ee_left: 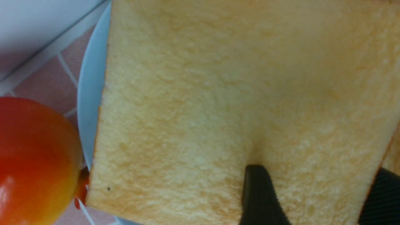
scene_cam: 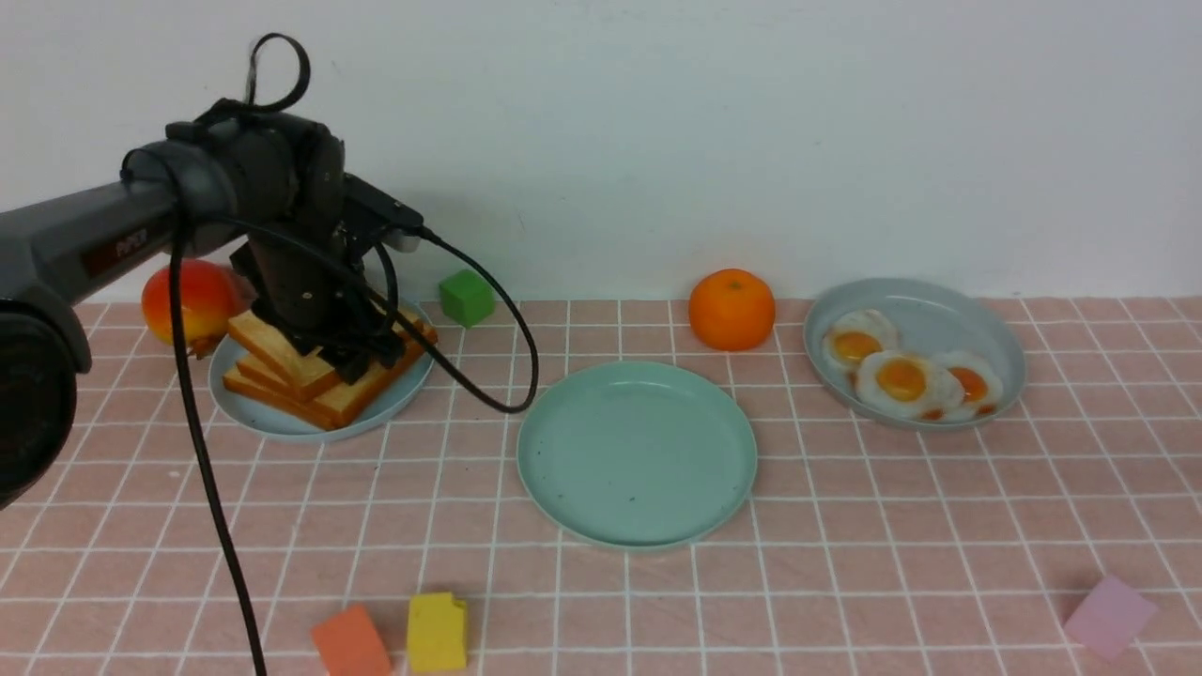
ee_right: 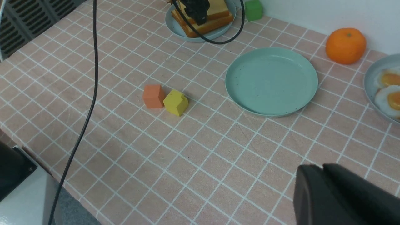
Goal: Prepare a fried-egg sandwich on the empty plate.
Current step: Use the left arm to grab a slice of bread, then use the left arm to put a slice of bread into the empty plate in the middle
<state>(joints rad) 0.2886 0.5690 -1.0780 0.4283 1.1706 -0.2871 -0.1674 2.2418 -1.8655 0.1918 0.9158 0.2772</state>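
My left gripper (scene_cam: 362, 361) on the toast stack (scene_cam: 282, 376)
Jaws gape wide, one finger (ee_left: 259, 197) touching the top slice (ee_left: 218, 93); right gripper (ee_right: 343, 197): can't tell.

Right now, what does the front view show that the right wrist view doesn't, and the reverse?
Front view only: the pink block and most of the left arm. Right wrist view only: the right gripper and a dark grille past the table edge. Both: the empty plate, toast stack, orange, fried eggs, green block, orange block, yellow block.
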